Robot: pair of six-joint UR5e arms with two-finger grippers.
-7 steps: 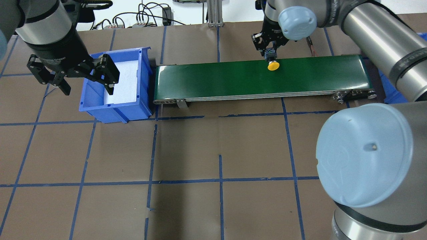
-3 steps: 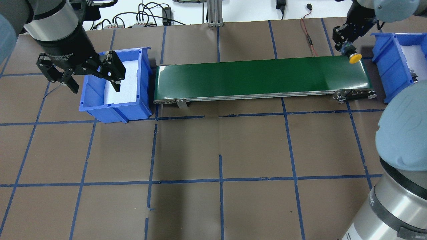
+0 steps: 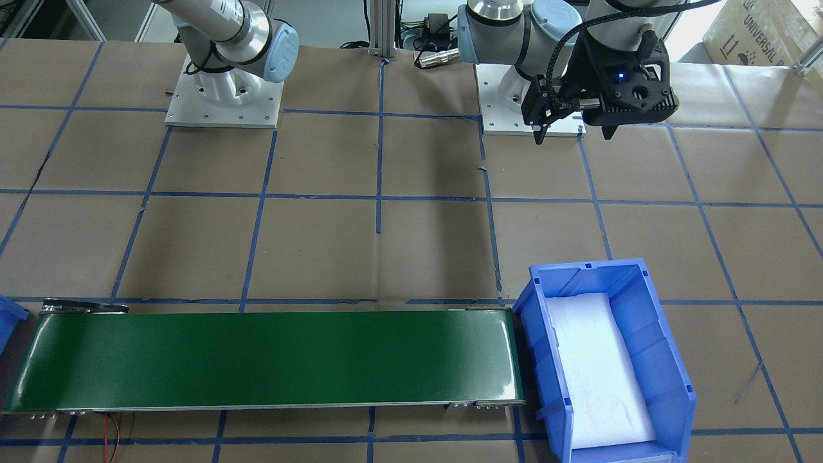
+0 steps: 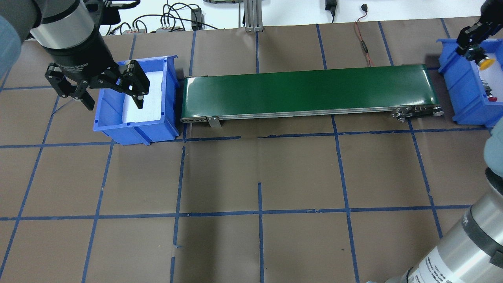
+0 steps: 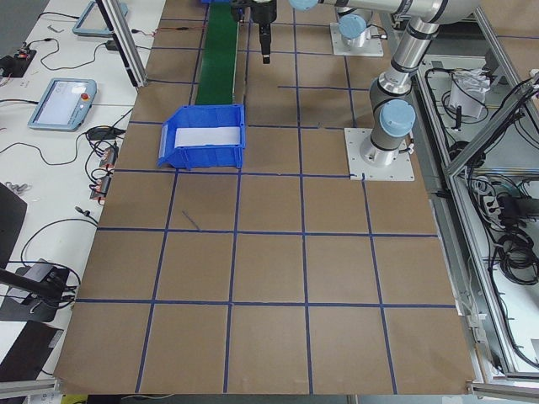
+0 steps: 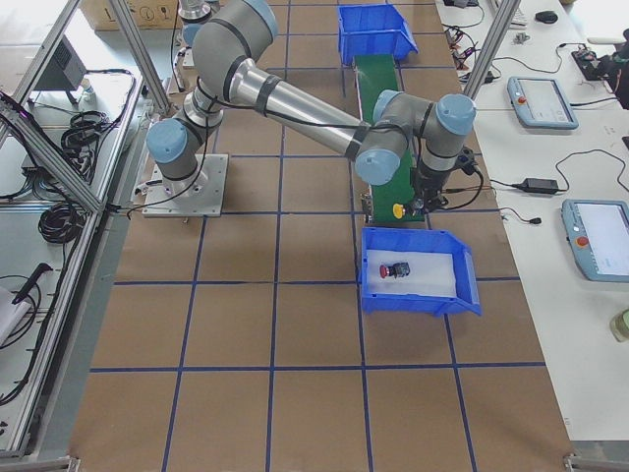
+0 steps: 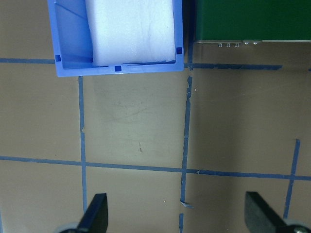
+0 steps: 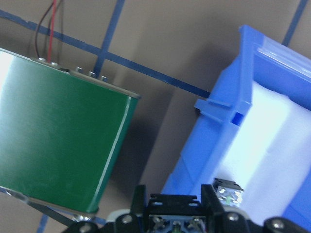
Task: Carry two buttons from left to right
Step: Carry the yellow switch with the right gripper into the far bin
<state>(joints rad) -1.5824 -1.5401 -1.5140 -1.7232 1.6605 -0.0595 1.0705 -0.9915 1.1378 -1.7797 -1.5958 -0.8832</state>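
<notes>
My right gripper is shut on the yellow button and holds it over the near end of the right blue bin. The yellow cap also shows in the exterior right view. The red button lies on the white foam inside that bin. My left gripper is open and empty, above the table in front of the left blue bin. That bin holds only white foam. In the left wrist view its fingertips hang apart over the brown table.
The green conveyor belt runs between the two bins and carries nothing; it also shows in the front-facing view. Cables lie behind its right end. Blue tape lines grid the brown table.
My right gripper has carried the yellow button from the belt's middle, past its right end, to over the right bin. My left gripper has shifted slightly right and stays open.
</notes>
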